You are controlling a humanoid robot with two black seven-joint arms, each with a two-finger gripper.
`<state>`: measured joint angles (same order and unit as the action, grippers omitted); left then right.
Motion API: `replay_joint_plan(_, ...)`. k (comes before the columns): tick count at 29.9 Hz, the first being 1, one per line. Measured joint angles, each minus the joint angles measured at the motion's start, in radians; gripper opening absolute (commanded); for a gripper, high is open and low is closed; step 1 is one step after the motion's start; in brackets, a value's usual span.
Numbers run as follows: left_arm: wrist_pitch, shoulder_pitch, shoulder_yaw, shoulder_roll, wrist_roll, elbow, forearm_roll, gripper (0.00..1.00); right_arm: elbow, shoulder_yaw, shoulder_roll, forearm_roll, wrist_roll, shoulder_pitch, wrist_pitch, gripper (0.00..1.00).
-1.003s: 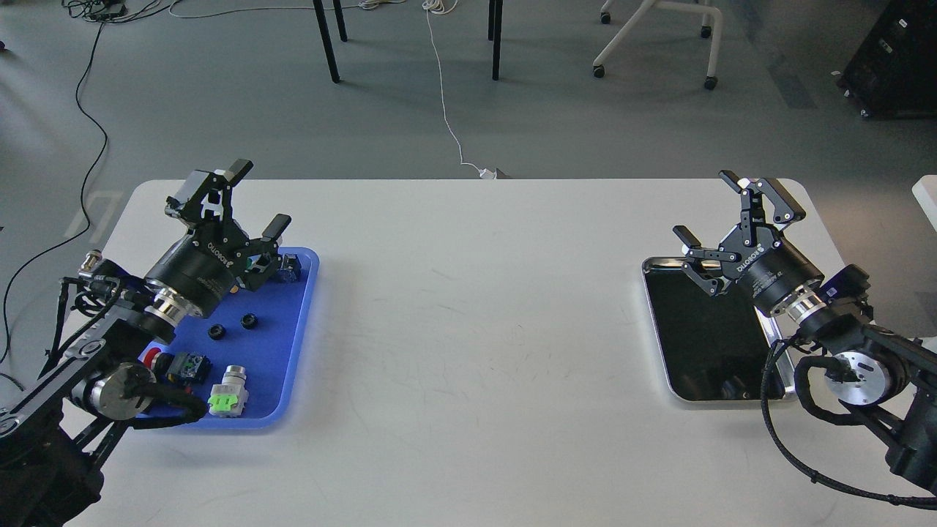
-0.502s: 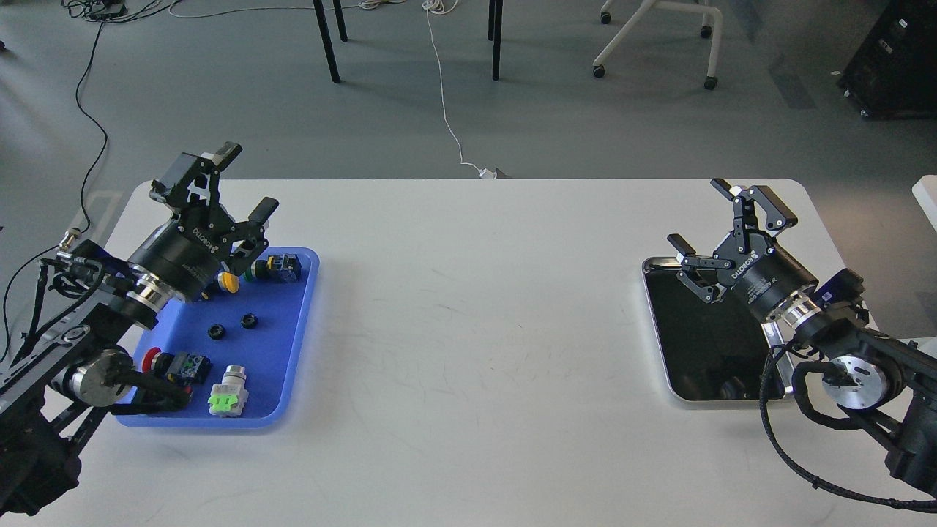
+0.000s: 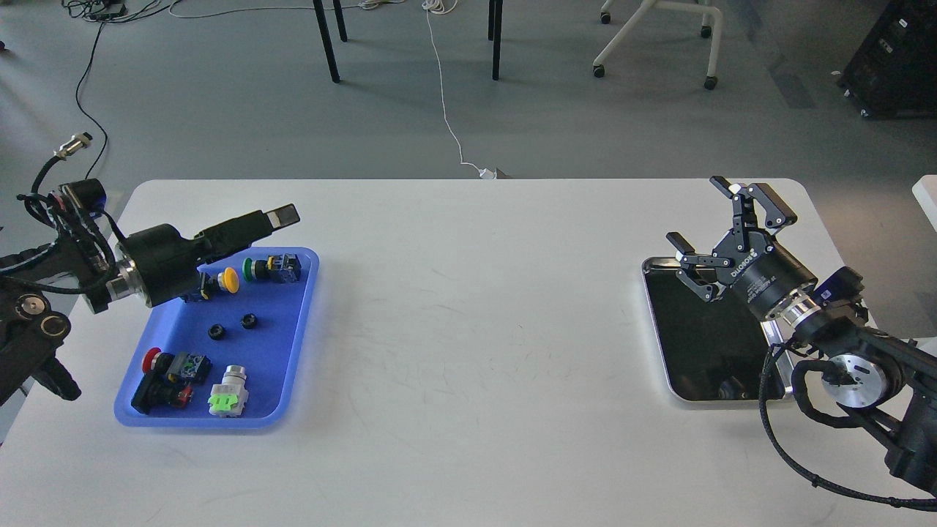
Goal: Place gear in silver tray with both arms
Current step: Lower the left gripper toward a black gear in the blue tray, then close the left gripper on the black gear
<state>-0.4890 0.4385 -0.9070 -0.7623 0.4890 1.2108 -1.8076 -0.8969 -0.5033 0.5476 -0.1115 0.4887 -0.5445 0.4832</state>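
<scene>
Two small black gears (image 3: 216, 331) (image 3: 249, 320) lie in the middle of the blue plastic tray (image 3: 293, 351) on the left. My left gripper (image 3: 282, 216) points right, above the tray's far edge and apart from the gears. It is turned side-on, so its fingers overlap. The silver tray (image 3: 656, 322) lies at the right, and its dark mirror-like bottom holds nothing. My right gripper (image 3: 728, 219) is open and empty, hovering over the silver tray's far edge.
The blue tray also holds a yellow push-button (image 3: 228, 279), a green one (image 3: 256, 268), a red one (image 3: 151, 357) and a green-and-white switch (image 3: 227, 395). My right arm's cables (image 3: 776, 424) hang beside the silver tray's near right corner.
My left arm has drawn back to the left and rolled, so its gripper went from spread and facing me to side-on, uncovering the yellow and green buttons. My right gripper barely shifted.
</scene>
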Motion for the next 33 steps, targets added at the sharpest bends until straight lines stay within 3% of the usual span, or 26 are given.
replay_joint_plan(6, 0.130, 0.116, 0.264, -0.093, 0.000, -0.016, -0.280, 0.93, -0.004, 0.001, -0.001, 0.001, 0.000, 0.008, 0.000, 0.99)
replay_joint_plan(11, 0.191, 0.201, 0.426, -0.087, 0.000, -0.091, -0.367, 0.78, -0.004, 0.001, 0.000, 0.001, 0.000, 0.009, 0.000, 0.99)
replay_joint_plan(15, 0.213, 0.210, 0.452, -0.046, 0.000, -0.164, -0.374, 0.69, -0.005, 0.000, 0.002, 0.002, 0.000, 0.009, 0.000, 0.99)
replay_joint_plan(33, 0.219, 0.215, 0.499, 0.002, 0.000, -0.250, -0.374, 0.61, -0.006, 0.000, 0.008, 0.001, 0.000, 0.012, 0.001, 0.99)
